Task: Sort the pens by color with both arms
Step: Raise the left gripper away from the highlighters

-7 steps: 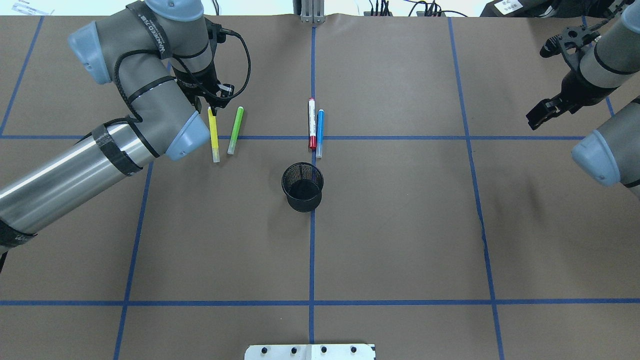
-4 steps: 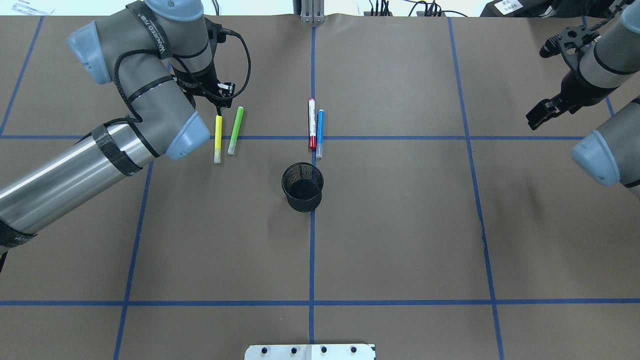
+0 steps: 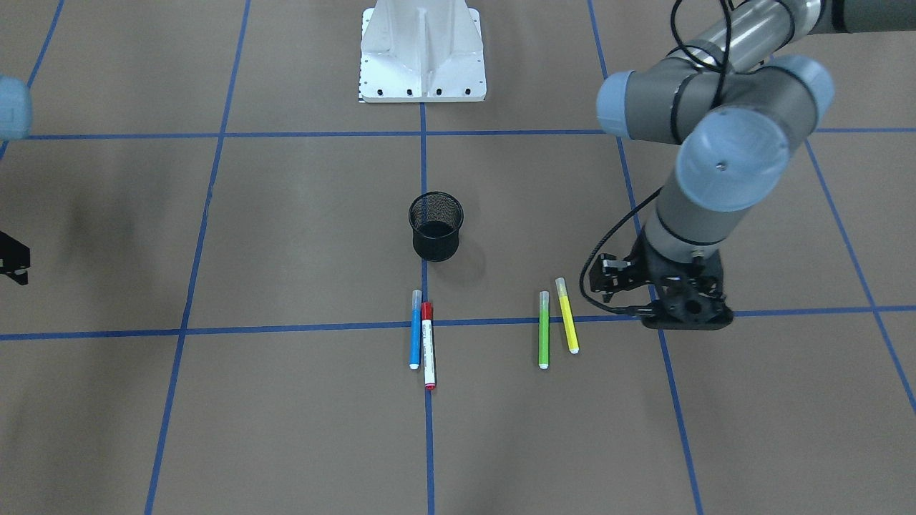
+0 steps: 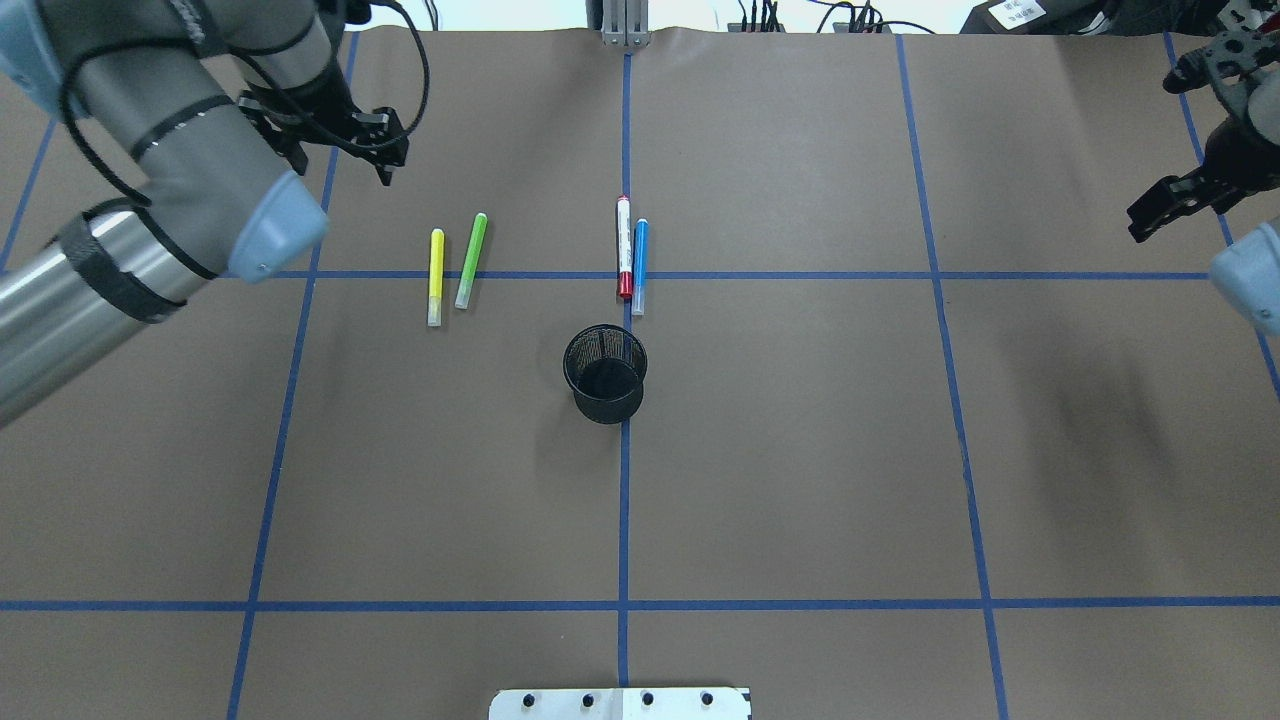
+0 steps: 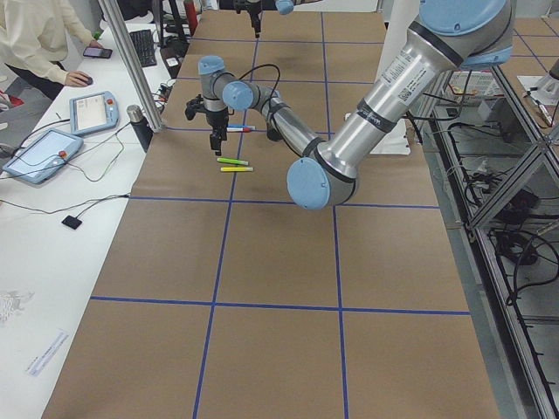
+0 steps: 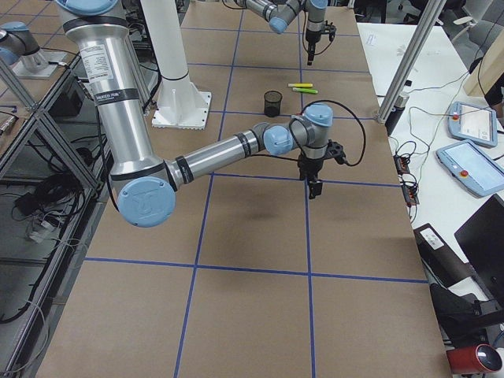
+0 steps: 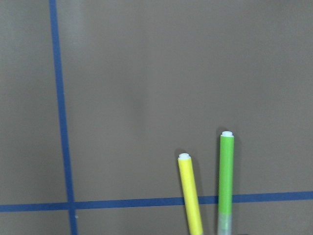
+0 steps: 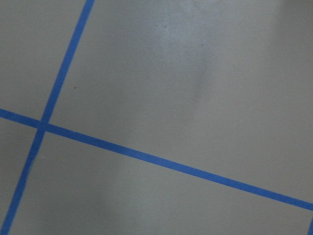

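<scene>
Yellow pen point(image 4: 435, 277) and green pen point(image 4: 471, 260) lie side by side near the desk's middle. Left gripper point(image 4: 385, 172) and right gripper point(image 4: 1142, 226) both stand wide open.

Looking out from the robot's side, I've got the cup point(image 4: 605, 372) sitting mid-table point(image 4: 800, 450), with the pedestal point(image 4: 620, 703) straight back from it at the near edge. Just past the cup two pens lie lengthwise, the centre pen point(image 4: 624, 248) right up against the right pen point(image 4: 640, 265). Well off to their left lie two more, the outer pen point(image 4: 435, 277) and the inner pen point(image 4: 471, 260), close but apart, the inner one reaching a bit farther out.
</scene>
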You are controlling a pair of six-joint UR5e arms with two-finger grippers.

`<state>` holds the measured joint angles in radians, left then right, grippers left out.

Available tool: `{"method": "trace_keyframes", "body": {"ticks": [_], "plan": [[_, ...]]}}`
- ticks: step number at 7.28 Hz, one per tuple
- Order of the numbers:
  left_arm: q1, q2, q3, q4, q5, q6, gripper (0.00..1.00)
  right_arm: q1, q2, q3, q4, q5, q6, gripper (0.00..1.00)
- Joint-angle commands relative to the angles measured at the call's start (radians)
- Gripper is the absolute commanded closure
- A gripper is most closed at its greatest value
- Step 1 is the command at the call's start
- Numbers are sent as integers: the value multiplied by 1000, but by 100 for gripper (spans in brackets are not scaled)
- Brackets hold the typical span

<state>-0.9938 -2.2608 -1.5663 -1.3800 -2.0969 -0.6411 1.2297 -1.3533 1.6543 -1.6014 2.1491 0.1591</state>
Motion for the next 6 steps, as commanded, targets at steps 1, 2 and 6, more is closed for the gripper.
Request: {"method": "trace_keyframes", "body": {"ticks": [1, 2, 6], "plan": [[-180, 56, -66, 145, -12, 266, 1, 130, -27, -101, 21, 9, -155, 1], [-250, 85, -36, 154, -12, 394, 1, 181, -27, -182, 38, 18, -235, 1], [-524, 187, 298, -78, -28, 765, 1, 220, -13, -244, 123, 23, -187, 1]]}}
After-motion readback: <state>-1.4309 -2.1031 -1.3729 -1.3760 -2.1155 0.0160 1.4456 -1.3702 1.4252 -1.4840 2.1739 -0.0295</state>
